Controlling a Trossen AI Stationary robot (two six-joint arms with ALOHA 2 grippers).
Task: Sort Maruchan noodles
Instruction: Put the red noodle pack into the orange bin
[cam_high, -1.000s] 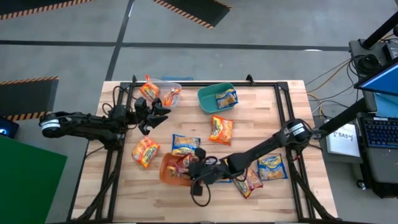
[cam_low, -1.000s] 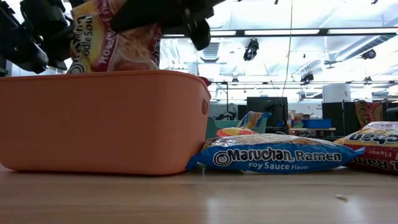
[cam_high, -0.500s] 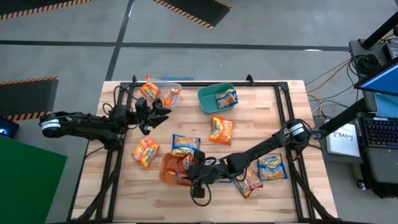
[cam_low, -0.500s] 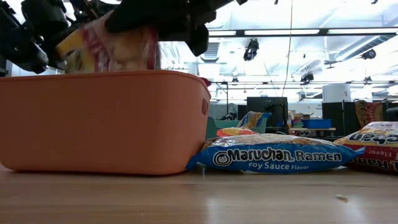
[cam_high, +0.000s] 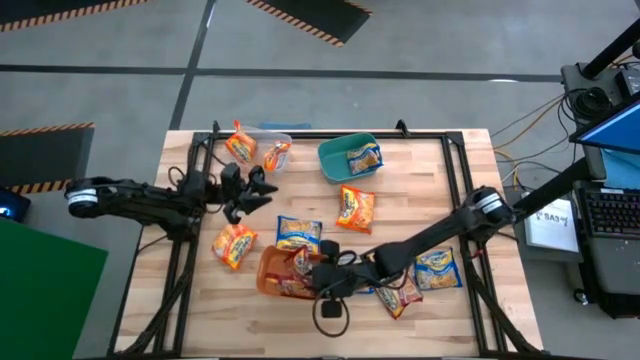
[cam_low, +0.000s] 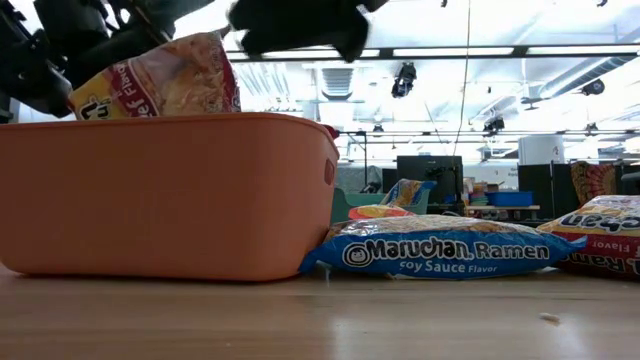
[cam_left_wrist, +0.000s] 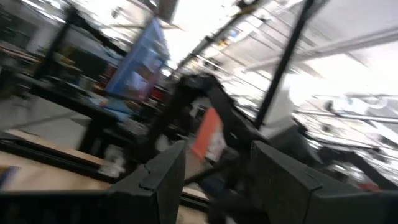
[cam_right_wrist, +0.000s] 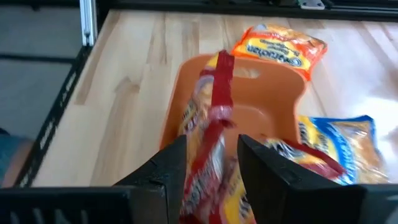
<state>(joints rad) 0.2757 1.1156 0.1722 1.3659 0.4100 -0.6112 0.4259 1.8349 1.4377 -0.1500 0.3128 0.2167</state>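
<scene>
The left gripper hovers over the left part of the tabletop, near the clear tub. Its fingers stand apart with nothing between them. The clear tub, at the far left edge, holds 2 orange noodle packets. A 3rd orange packet lies flat on the tabletop, just beside the orange tub.

The orange tub sits at the near middle. A dark red packet stands on edge inside it, leaning above the rim. The right gripper hangs over this tub. Its fingers are partly open on either side of the red packet; whether they touch it cannot be told.

A blue packet lies just behind the orange tub. The teal tub at the far middle holds 1 blue packet. An orange packet lies at the centre. At the right, a blue packet and a dark red packet lie side by side.
</scene>
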